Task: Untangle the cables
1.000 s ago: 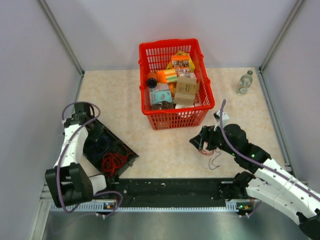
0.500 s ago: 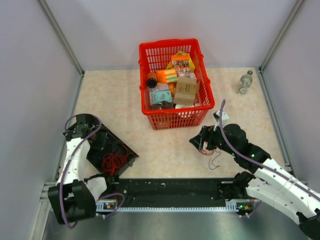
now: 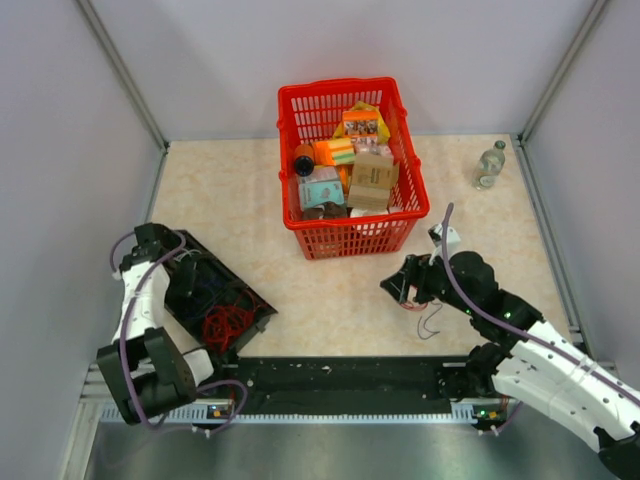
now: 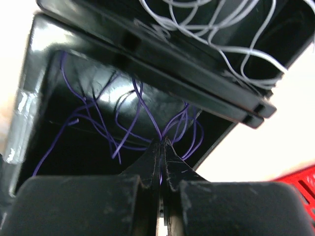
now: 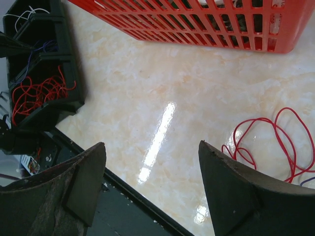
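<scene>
Nearest the bases, the left gripper (image 4: 160, 146) is seen with its two black fingers pressed together, inside a black plastic tray with compartments (image 5: 71, 64). Thin purple wires (image 4: 145, 110) are gathered at its fingertips in one compartment; whether a strand is actually pinched cannot be told. Thin white wires (image 4: 221, 24) are kept in the compartment beyond the divider. A bundle of thin red wires (image 5: 37, 93) is kept in the compartment on the near side.

On the right, the right gripper (image 5: 151, 147) is held over the beige marbled tabletop (image 3: 320, 300) with its fingers spread wide and nothing between them. A small loose tangle of thin red cables (image 5: 268, 142) is laid on the tabletop just beside that gripper, well apart from the tray.

Farther back, a red plastic mesh basket (image 3: 350, 240) is filled with small packages. A clear plastic bottle (image 3: 489, 165) is stood upright at the far right.
</scene>
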